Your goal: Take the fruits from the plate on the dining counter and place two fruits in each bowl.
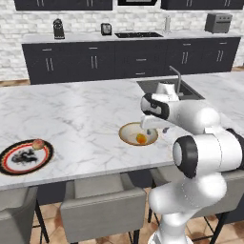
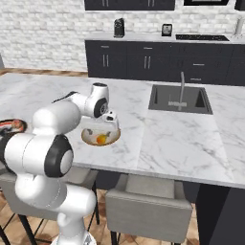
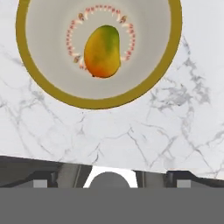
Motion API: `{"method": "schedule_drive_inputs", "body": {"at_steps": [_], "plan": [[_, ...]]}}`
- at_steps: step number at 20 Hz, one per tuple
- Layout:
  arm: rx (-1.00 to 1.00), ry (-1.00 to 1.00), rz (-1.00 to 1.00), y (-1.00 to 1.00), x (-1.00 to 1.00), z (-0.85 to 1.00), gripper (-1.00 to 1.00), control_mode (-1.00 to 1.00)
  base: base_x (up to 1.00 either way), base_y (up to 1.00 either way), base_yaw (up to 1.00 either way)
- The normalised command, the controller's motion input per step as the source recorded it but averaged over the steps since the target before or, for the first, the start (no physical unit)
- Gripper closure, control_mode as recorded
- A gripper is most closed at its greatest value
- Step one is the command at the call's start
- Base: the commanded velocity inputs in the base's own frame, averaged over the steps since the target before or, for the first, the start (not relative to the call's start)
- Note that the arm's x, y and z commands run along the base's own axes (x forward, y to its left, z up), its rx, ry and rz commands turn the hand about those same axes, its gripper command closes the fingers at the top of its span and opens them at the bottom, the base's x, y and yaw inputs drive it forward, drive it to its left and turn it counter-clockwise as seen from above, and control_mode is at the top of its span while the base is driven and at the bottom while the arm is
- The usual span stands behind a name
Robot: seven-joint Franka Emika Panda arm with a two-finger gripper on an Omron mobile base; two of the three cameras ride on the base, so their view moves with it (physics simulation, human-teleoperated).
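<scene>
Marble counter (image 1: 81,114); sink (image 1: 171,88) behind bowl (image 1: 127,137), perhaps mango (image 3: 102,51).

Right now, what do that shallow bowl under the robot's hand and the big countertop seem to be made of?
The shallow bowl looks like glazed ceramic: smooth whitish inside, ochre rim, small painted ring of marks around the fruit. The dining counter looks like polished marble, white with grey veins. Both are rendered, so this is only appearance.

Gripper (image 1: 148,127) open, empty, pointing down
</scene>
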Motion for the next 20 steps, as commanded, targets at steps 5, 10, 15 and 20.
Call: {"method": "schedule_drive_inputs", "body": {"at_steps": [5, 10, 15, 20], "plan": [[0.0, -0.18, 0.0, 0.0, -0.85, 0.51, -1.0, -1.0, 0.0, 0.0, 0.0], [0.0, -0.1, -0.02, 0.04, -0.85, 0.55, -1.0, -1.0, 0.0, 0.0, 0.0], [0.0, 0.0, -0.05, 0.13, -0.42, 0.4, -1.0, -1.0, 0.0, 0.0, 0.0], [0.0, 0.0, -0.01, 0.06, -0.25, 0.22, -1.0, -1.0, 0.0, 0.0, 0.0]]}}
